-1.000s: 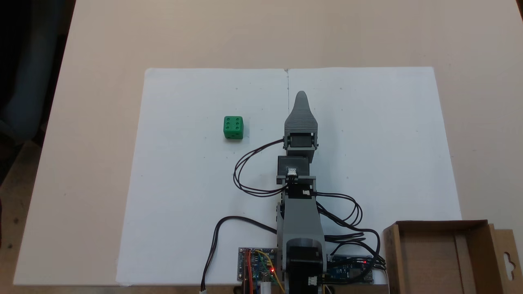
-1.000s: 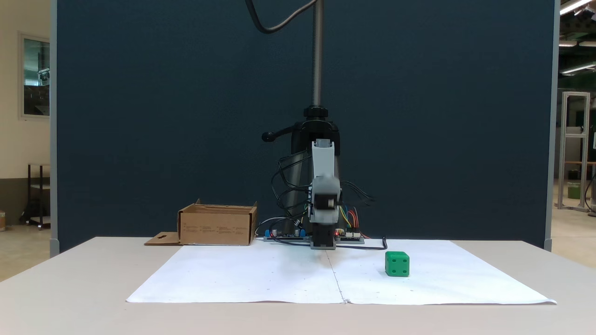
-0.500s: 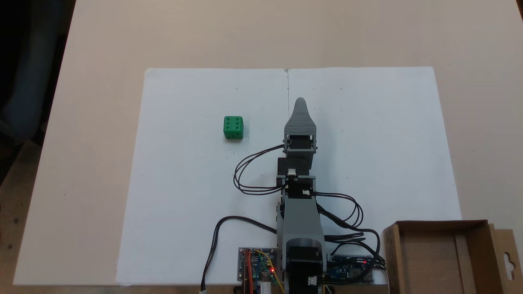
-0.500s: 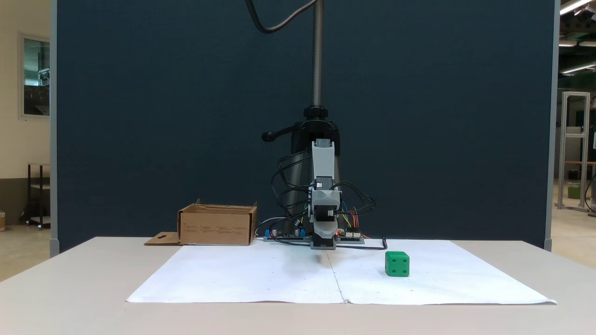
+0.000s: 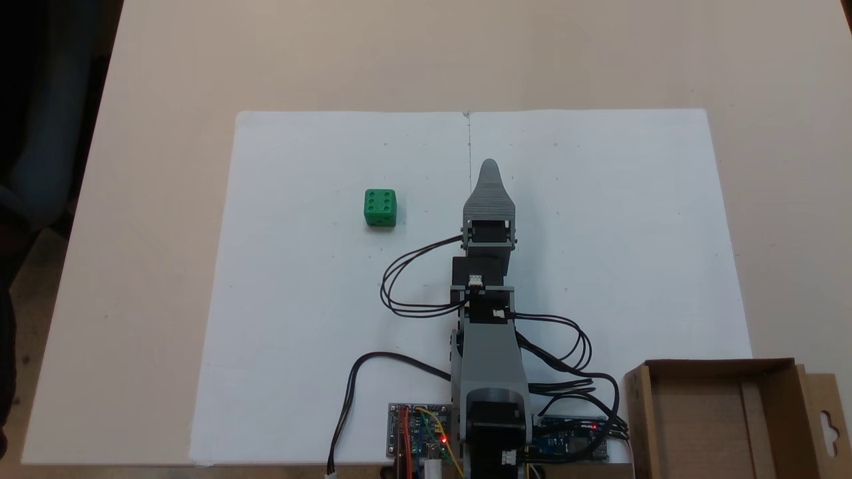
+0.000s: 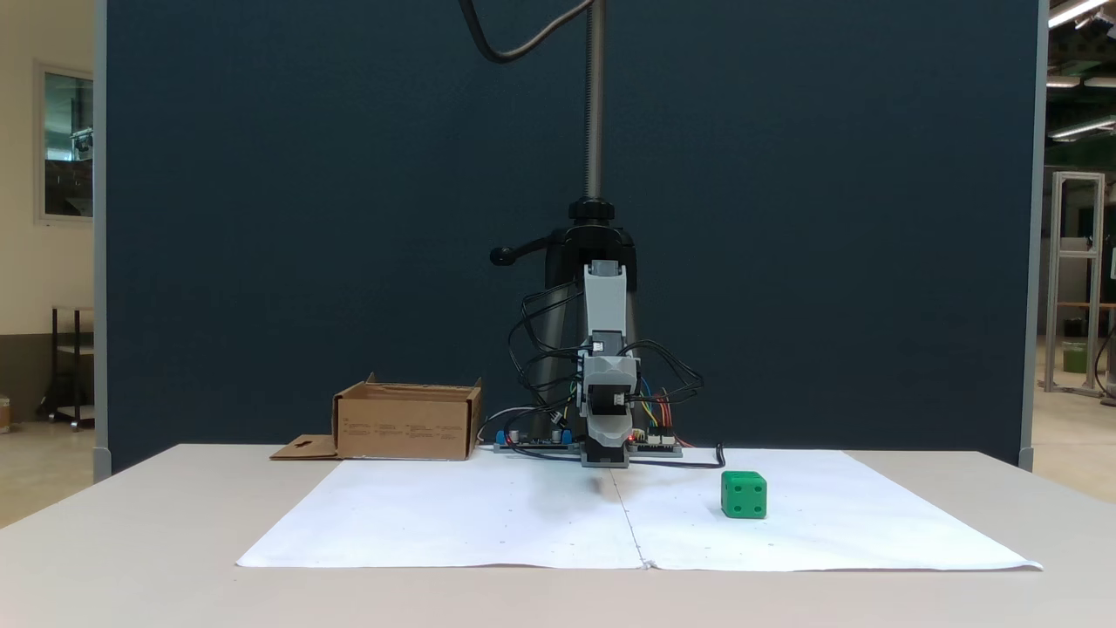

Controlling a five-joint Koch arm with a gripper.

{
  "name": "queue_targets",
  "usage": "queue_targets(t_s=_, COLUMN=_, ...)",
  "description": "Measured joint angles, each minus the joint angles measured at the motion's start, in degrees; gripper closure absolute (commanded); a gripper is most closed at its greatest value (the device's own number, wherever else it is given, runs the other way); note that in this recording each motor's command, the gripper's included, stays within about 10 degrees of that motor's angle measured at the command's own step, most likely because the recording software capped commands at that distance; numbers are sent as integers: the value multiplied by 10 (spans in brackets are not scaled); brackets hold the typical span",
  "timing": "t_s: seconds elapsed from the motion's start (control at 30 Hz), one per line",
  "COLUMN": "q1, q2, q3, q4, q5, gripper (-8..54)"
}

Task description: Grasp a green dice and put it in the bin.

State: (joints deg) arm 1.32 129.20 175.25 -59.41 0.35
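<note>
One green dice (image 5: 380, 208) sitting left of centre on the white paper (image 5: 299, 299), six pips up, one bin (image 5: 719, 419) lying at lower right, holding nothing, one gripper (image 5: 490, 166) pointing up-frame, grip state impossible to tell.

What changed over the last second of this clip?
Seen from above, the claw drew back a little toward the arm's base; from the front it sank lower, then settled. It took hold of nothing. The green dice stayed on the white paper, and the cardboard box stayed put.
</note>
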Motion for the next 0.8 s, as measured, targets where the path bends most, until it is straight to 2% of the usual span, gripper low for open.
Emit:
queue_targets(t_s=0.27, q1=-4, q2=0, q3=-24, q4=35, q5=0, gripper=23)
queue_targets(t_s=0.43, q1=-6, q2=0, q3=-179, q4=229, q5=0, gripper=20)
queue_targets(t_s=0.8, q1=-18, q2=-1, q3=-415, q4=654, q5=0, gripper=23)
